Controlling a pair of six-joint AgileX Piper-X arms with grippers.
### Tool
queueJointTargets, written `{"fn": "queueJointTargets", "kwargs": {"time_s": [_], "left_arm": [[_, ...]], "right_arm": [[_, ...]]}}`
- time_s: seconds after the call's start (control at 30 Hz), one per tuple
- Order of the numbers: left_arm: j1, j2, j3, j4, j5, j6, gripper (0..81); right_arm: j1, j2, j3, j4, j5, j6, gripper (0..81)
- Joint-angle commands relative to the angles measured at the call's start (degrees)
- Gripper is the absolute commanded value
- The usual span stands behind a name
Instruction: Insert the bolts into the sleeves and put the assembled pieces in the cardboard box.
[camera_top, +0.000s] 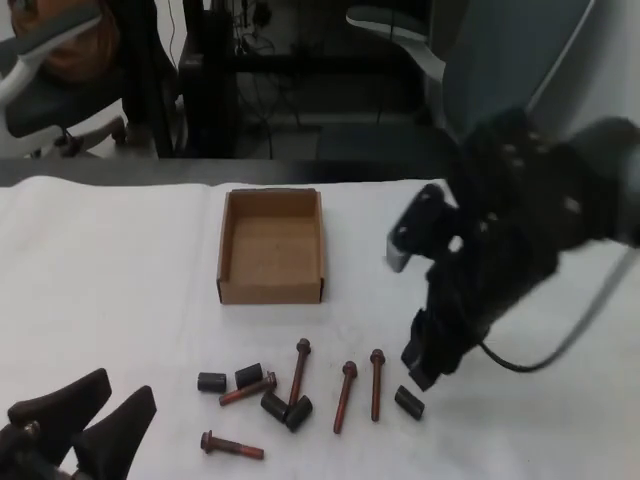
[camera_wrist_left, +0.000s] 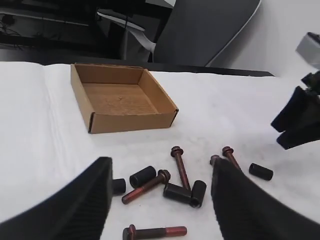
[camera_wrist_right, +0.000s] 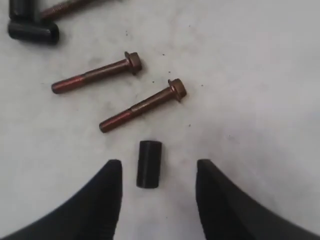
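the right end effector (camera_wrist_right: 157, 167) is hovering low over the counter (camera_top: 120, 260) with its fingers spread, straddling a lone black sleeve (camera_wrist_right: 149, 164) that is lying apart from the main scatter, at the right end of the row of parts in the high view. the likeliest trouble, as i am judging it, is the sleeve rolling: it is resting on its round side, so a finger that is touching first may be pushing it off centre, leaving it clipped near one end and tilting out of the pinch. the nearer bolt (camera_wrist_right: 142, 107) is lying close by, so a drifting descent may be bumping its threaded tip. the sleeve's long axis is lying flat on the counter and running crosswise to the line along which the fingers would be closing, with one end facing that bolt's shank. the left end effector (camera_wrist_left: 162, 172), also spread, is hanging near the pile, and the cardboard box (camera_top: 270, 290) is sitting behind the parts, holding no assembled pieces yet.
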Motion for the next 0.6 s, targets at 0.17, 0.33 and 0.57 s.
{"fn": "queueJointTargets", "kwargs": {"time_s": [0.17,0.33,0.57], "left_arm": [[0.1,0.1,-0.6,-0.4,0.9,-0.1,55.3],[0.1,0.1,-0.6,-0.4,0.9,-0.1,55.3],[0.1,0.1,-0.6,-0.9,0.9,-0.1,55.3]], "right_arm": [[0.1,10.3,-5.9,5.6,2.7,-7.6,44.8],[0.1,12.8,-5.6,7.2,2.9,-8.9,44.4],[0.1,12.9,-5.0,2.3,0.0,-8.9,30.0]]}}
